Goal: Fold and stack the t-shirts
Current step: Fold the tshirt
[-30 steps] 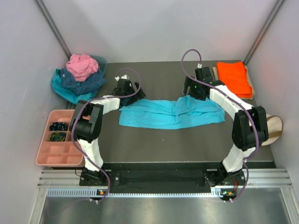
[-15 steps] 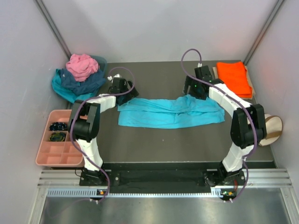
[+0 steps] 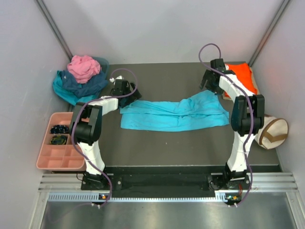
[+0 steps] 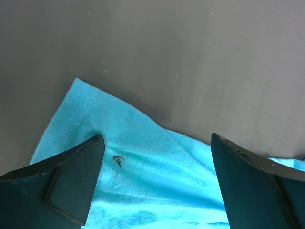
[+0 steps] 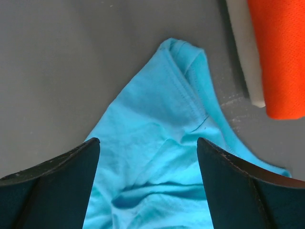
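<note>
Left wrist: left tool (image 4: 156, 138) gapes above turquoise t-shirt (image 4: 143, 183).

The right arm (image 3: 232, 89) covers part of the orange t-shirt (image 3: 248, 82), and the right wrist view cuts it off at the edge. Dark bits (image 3: 59, 129) in the pink tray (image 3: 47, 162) (two compartments) are perhaps cables, too small to tell.
</note>
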`<state>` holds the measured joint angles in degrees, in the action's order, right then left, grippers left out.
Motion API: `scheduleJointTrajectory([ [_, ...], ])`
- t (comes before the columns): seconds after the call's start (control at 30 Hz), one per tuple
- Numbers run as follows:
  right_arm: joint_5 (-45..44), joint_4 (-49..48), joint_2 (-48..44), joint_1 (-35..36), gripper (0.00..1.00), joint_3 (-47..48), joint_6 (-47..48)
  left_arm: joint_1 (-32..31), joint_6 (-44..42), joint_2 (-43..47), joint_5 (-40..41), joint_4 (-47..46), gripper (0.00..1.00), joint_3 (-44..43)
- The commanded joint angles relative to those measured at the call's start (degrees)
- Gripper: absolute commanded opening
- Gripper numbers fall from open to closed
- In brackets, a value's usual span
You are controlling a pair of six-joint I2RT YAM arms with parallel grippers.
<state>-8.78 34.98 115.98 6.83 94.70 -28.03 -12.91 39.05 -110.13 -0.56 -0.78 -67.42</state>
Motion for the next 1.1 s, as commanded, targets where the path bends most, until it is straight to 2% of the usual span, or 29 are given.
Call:
scheduleJointTrajectory([
  [0.0,-4.2,2.9,2.7,-0.3,0.83,4.5,1.6,1.1,-0.4,-2.3,1.7,6.5,0.99,1.6],
  [0.43,-8.3,4.9,11.8,-0.8,0.82,11.2,3.2,1.1,-0.5,-1.7,1.8,6.9,0.99,1.8],
  [0.57,-7.6,4.8,13.6,-1.5,0.77,12.9,3.4,1.1,-0.3,-1.6,2.0,7.0,0.99,1.9],
  [0.6,-7.6,4.9,14.3,-1.6,0.73,13.4,3.5,1.1,-0.4,-1.6,2.0,7.1,0.99,1.9],
  [0.63,-7.3,4.7,14.5,-1.9,0.65,13.6,3.6,1.1,-0.4,-1.6,2.0,7.1,0.99,1.9],
  [0.67,-7.0,4.7,14.8,-2.1,0.46,13.8,3.7,1.1,-0.4,-1.3,2.0,7.3,0.99,2.0],
  [0.7,-6.6,4.7,15.3,-2.3,0.43,14.2,3.7,1.1,-0.4,-1.3,2.1,7.4,0.99,2.1],
  [0.73,-6.3,4.8,15.6,-2.7,0.26,14.5,3.6,1.1,-0.4,-1.1,2.2,7.4,0.99,2.2],
  [0.8,-5.6,4.7,15.9,-3.2,0.12,15.3,3.6,1.0,-0.4,-0.4,2.3,7.5,0.99,2.6],
  [0.83,-5.6,4.6,16.0,-3.3,0.0,15.3,3.6,1.1,-0.4,-0.2,2.5,7.5,0.99,2.8],
  [1.07,-5.1,5.5,18.4,-3.8,0.0,19.3,3.0,1.1,0.0,2.5,3.2,8.1,0.99,4.6],
])
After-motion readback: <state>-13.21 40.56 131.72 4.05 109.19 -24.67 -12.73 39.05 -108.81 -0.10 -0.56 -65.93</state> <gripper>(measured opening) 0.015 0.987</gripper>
